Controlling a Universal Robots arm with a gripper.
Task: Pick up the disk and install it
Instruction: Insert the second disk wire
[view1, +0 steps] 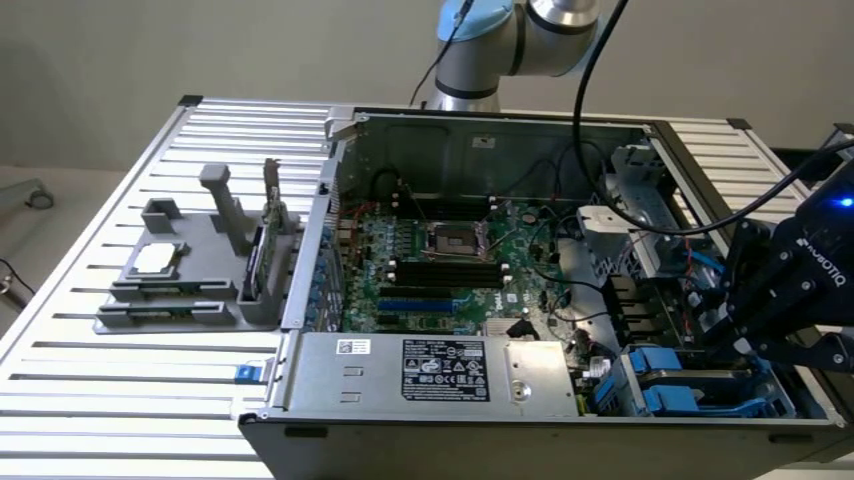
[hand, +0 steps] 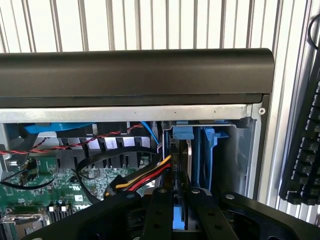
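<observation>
Here, in the exterior view, an open computer case (view1: 534, 400) lies on a slatted metal desk (view1: 107, 400), its green motherboard (view1: 441, 260) exposed; the silver power supply box (view1: 427, 375) with a black-and-white label sits along the case's near edge; to the exterior view's left a grey fixture (view1: 187, 270) holds a small square silver chip (view1: 156, 257); the black gripper (view1: 747, 345) hangs at the case's corner on the exterior view's right, directly over the drive bay, where blue plastic carriers (view1: 667, 385) are seen; the grey arm (view1: 494, 45) rises behind the case, with black cables running from it down to the gripper.

In the wrist view, the gripper (hand: 179, 200) stands close over the drive bay; the jaws are nearly together, pinching the disk (hand: 188, 160), which stands on edge in the bay, a thin silver edge with its blue bracket beside it; the black case rim (hand: 135, 72) crosses the view beyond the bay; red, yellow and black wires (hand: 142, 177) run beside the bay over the motherboard (hand: 75, 185); a black keyboard (hand: 305, 150) lies on the desk outside the case.
</observation>
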